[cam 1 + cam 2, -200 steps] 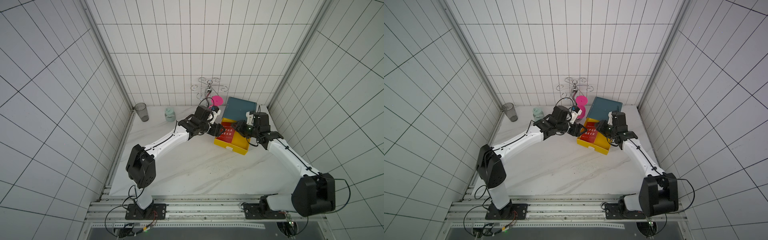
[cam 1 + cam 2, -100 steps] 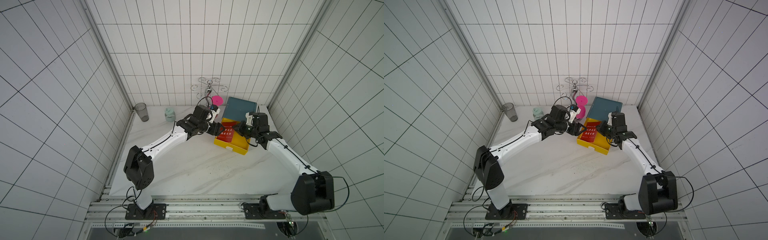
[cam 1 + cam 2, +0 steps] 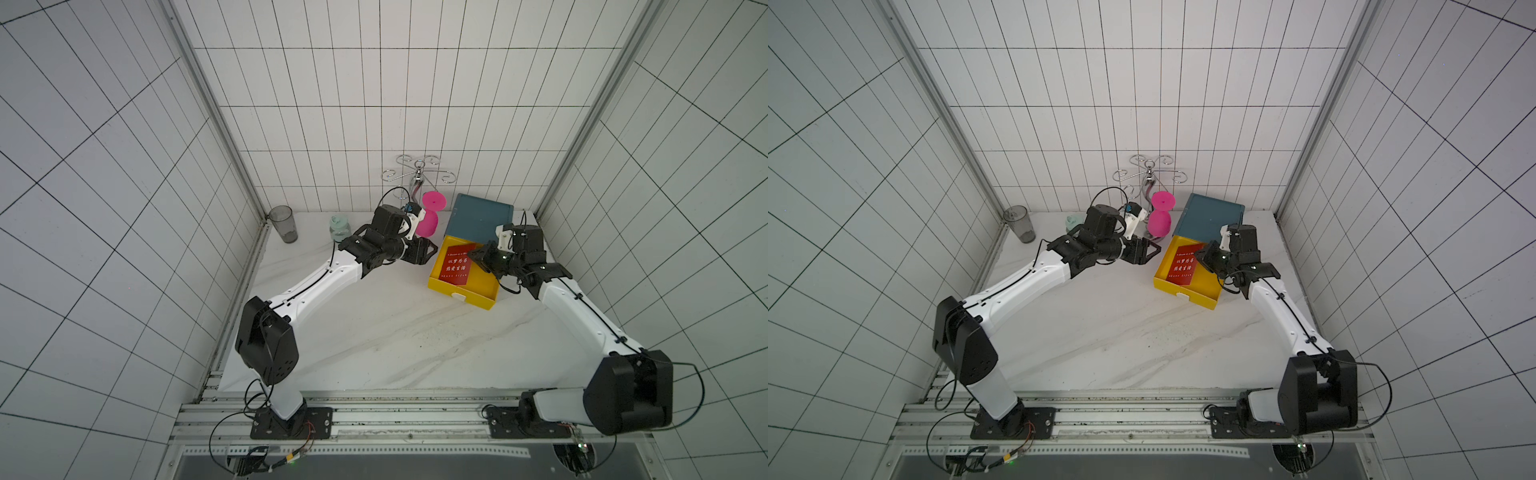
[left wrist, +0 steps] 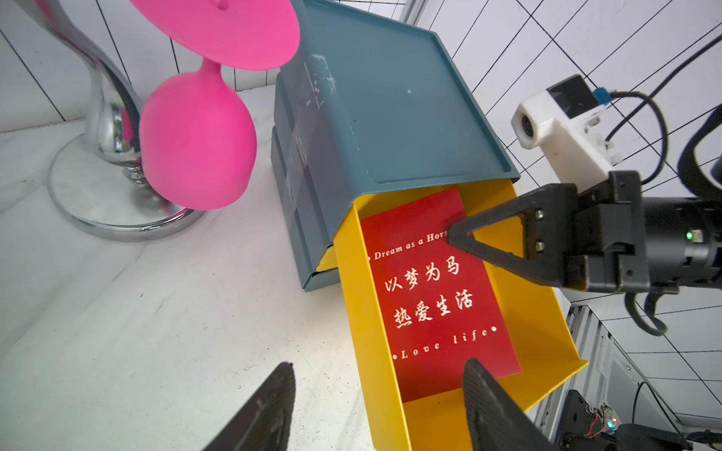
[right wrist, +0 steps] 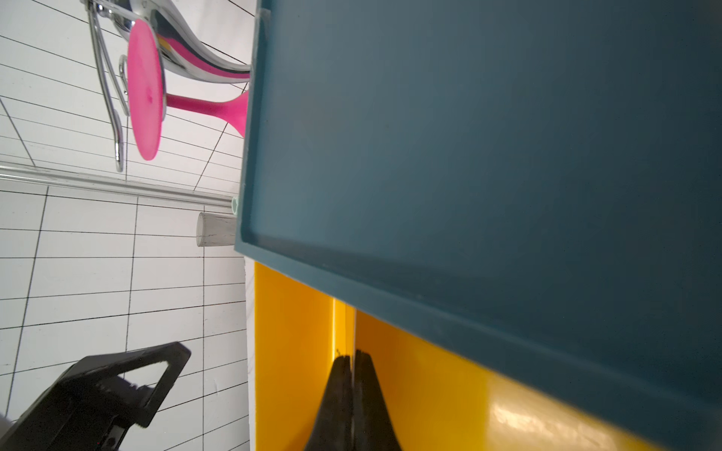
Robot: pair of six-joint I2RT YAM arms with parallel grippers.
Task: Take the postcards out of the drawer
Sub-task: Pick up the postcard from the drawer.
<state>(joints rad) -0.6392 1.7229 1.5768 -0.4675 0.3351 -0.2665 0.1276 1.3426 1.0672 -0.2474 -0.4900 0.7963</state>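
A red postcard with white Chinese and English lettering lies in the pulled-out yellow drawer, and it shows in both top views. My right gripper reaches in from the drawer's right side and is shut on the card's right edge near the cabinet. In the right wrist view the jaws pinch a thin edge seen end-on. My left gripper hovers open just left of the drawer, its fingers clear of the near wall and holding nothing.
The drawer slides out of a blue-grey cabinet at the back right. A pink goblet hangs upside down on a chrome stand beside it. A grey tumbler and a mint jar stand at the back left.
My right gripper's jaws have closed onto the postcard's edge. The left arm has drawn back up and to the left and stays open beside the drawer.
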